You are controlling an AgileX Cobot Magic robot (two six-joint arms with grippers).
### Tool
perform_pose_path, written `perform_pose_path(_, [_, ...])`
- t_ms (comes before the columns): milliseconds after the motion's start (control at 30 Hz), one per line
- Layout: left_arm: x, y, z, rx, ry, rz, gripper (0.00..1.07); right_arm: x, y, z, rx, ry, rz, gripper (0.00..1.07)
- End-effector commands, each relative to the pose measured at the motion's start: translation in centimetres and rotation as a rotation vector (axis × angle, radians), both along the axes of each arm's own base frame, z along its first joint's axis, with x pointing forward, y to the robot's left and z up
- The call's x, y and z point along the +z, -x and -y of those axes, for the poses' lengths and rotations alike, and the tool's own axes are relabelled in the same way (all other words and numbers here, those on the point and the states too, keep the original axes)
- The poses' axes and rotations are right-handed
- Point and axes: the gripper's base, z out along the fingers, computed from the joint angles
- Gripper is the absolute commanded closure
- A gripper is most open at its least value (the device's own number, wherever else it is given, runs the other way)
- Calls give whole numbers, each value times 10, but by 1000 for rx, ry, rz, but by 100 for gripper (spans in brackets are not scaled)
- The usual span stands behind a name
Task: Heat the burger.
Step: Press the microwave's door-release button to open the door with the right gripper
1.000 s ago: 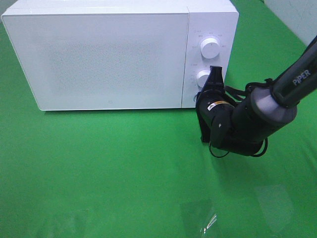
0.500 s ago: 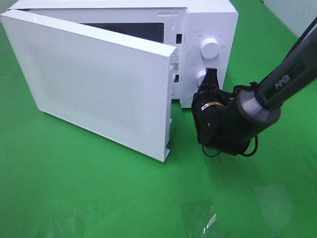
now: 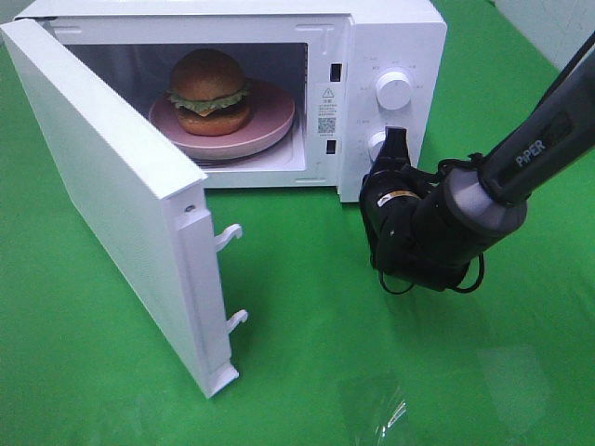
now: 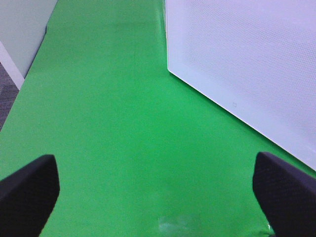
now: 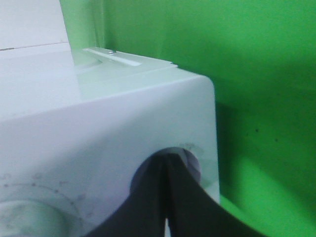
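A: Where is the burger (image 3: 208, 91) sitting?

B: Inside the microwave (image 3: 390, 46), whose door (image 3: 112, 186) is standing wide open. It is resting on the pink plate (image 3: 274, 125). It is looking soft, light and loosely stacked, so I'd be gripping the plate's rim.

A: Pincers?

B: The right gripper (image 3: 398, 139) is pinching shut on nothing at the microwave's lower knob (image 3: 376, 142). The left gripper (image 4: 158, 197) is gaping wide near the door. The arm's lettering (image 3: 535, 149) is reading "PiPER".
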Motion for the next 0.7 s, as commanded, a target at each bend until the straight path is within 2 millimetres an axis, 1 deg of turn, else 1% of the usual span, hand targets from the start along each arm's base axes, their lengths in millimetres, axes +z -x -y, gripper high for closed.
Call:
perform_pose_path(33, [-1,2,0,-3,-2,21,7,47,-30,4,-28,2,337,107])
perform_pose_path(233, [-1,2,0,-3,-2,21,7,42,-27,-2,1,-27,288,107])
perform_pose_path(267, [-1,2,0,-3,-2,21,7,40,-23,-5,11,-30,272,107])
perform_pose_path(367, [-1,2,0,-3,-2,21,7,39,-18,-5,18,-24,258,107])
perform_pose_path(400, [-1,2,0,-3,-2,21,7,37,-13,-5,19,-19,247,107])
perform_pose_path(433, [-1,2,0,-3,-2,21,7,37,-13,-5,19,-19,247,107])
perform_pose_path(467, [-1,2,0,-3,-2,21,7,36,-8,-6,35,-12,226,107])
perform_pose_path(567, [-1,2,0,-3,-2,21,7,36,-2,-5,44,-10,206,107])
perform_pose_path(600, [-1,2,0,-3,-2,21,7,35,5,-7,65,-4,178,107])
perform_pose_path(633, [-1,2,0,-3,-2,21,7,35,5,-7,65,-4,178,107])
perform_pose_path(700, [-1,2,0,-3,-2,21,7,33,18,-9,110,6,122,107])
